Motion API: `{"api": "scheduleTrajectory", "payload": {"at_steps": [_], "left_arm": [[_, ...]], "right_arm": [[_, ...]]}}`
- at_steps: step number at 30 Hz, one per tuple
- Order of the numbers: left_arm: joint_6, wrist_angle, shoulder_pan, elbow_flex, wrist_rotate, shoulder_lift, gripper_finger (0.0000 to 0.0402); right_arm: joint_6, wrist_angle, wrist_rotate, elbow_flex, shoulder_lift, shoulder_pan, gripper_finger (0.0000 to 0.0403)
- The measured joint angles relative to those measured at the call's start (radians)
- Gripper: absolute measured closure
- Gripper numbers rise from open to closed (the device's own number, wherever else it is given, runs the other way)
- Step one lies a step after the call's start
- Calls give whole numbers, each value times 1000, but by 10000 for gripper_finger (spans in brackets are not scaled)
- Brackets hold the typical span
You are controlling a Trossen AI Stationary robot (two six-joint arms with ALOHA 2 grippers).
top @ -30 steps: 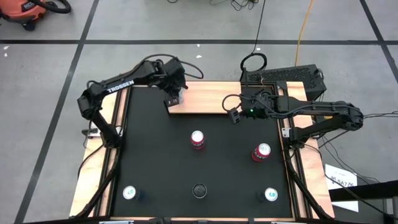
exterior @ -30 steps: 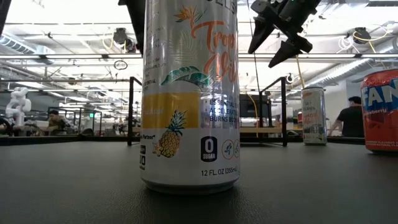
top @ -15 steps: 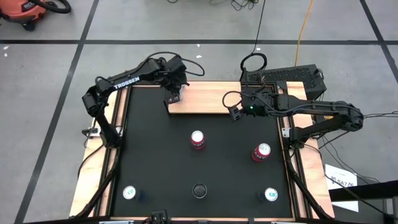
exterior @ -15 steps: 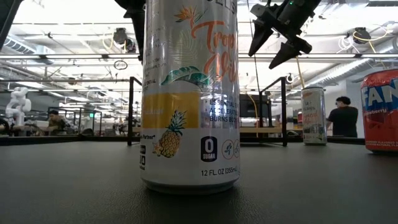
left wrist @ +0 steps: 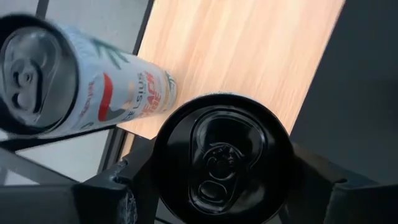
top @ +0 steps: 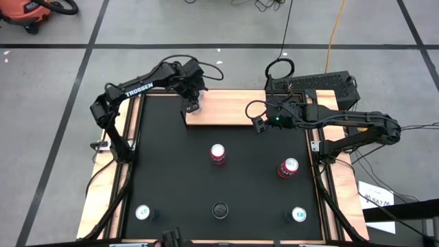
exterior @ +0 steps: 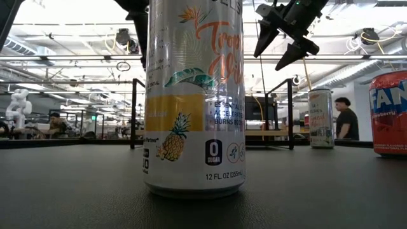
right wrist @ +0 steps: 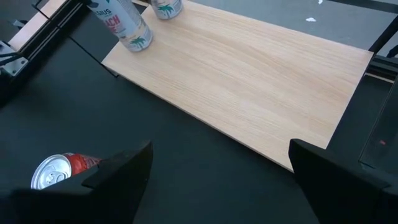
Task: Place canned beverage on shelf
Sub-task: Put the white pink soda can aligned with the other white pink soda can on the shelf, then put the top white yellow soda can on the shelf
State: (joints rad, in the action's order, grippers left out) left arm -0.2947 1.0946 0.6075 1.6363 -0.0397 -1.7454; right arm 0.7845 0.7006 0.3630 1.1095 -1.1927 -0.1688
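Left end effector [left wrist: 217, 180] gripped black-topped can [left wrist: 222, 155] above small light-wood shelf [top: 219, 110], beside white can [left wrist: 81, 78] standing there, apparently for placement. Right end effector [right wrist: 217, 180] hung wide open near shelf's opposite end.

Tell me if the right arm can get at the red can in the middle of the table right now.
Probably yes. The right end effector hovers open by the shelf's near right corner, and the red can stands upright on bare tabletop close by, nothing between them.
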Motion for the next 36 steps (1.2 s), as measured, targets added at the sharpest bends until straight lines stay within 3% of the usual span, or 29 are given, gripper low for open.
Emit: {"api": "scheduleTrajectory", "payload": {"at_steps": [11, 17, 27, 36], "left_arm": [[1, -12, 16, -2, 11, 4, 63], [1, 10, 16, 40, 11, 4, 59], [0, 91, 16, 239, 3, 21, 59], [69, -52, 16, 256, 16, 153, 59]], "right_arm": [[7, 0, 0, 0, 0, 0, 39], [7, 0, 1, 0, 0, 0, 39], [-46, 4, 6, 2, 1, -16, 39], [-148, 294, 37, 138, 8, -144, 39]]}}
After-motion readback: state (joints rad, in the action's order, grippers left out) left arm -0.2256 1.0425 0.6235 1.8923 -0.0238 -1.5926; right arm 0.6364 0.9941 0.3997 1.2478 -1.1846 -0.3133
